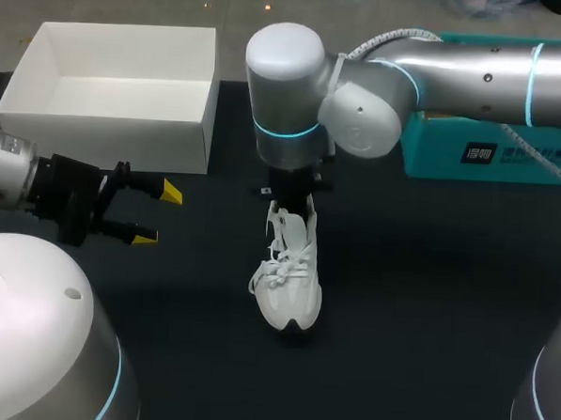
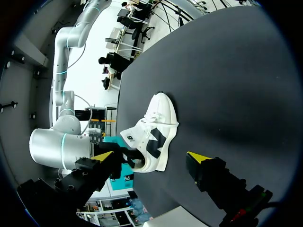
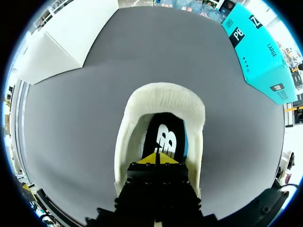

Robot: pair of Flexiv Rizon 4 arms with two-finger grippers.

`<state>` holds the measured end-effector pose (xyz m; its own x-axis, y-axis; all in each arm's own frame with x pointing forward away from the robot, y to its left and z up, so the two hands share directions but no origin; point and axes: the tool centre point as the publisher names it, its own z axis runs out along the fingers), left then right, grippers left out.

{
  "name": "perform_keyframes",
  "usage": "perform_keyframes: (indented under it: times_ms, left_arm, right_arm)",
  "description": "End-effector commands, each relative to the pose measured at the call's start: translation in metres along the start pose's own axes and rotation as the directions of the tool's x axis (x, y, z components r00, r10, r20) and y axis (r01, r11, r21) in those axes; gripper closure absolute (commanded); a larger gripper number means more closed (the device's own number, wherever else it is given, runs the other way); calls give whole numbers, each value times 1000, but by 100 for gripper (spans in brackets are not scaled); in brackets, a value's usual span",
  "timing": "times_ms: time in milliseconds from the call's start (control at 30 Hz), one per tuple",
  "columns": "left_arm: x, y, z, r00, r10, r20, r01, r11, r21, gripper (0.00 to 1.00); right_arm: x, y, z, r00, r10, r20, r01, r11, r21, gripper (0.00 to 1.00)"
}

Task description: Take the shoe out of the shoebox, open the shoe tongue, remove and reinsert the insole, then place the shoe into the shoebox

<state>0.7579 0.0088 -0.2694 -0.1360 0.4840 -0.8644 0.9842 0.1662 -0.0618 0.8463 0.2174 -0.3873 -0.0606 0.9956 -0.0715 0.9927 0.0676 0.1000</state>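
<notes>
Right gripper [image 3: 157,158] fingers pressed together, tips inside the shoe [image 1: 292,286] opening over the insole [image 3: 166,137]; can't tell if I'm pinching it. Left gripper [image 1: 159,215] spread wide, empty, shoe at its 3 o'clock.
</notes>
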Motion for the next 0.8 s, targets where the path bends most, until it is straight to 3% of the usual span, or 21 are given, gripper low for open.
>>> perform_keyframes:
  times_ms: [33,633,700,800]
  left_arm:
    - [-1,-1,0,1000,0,-5,0,1000,-1,0]
    - [-1,-1,0,1000,0,-5,0,1000,-1,0]
    - [-1,-1,0,1000,0,-5,0,1000,-1,0]
    - [-1,-1,0,1000,0,-5,0,1000,-1,0]
  right_arm:
    - [-9,-10,-23,999,2,-43,-5,999,-54,100]
    - [-9,-9,-25,998,-7,-58,3,998,-63,100]
    - [-8,-6,-27,996,25,-82,-27,999,-21,100]
    - [-7,-4,-31,998,51,-40,-50,998,23,100]
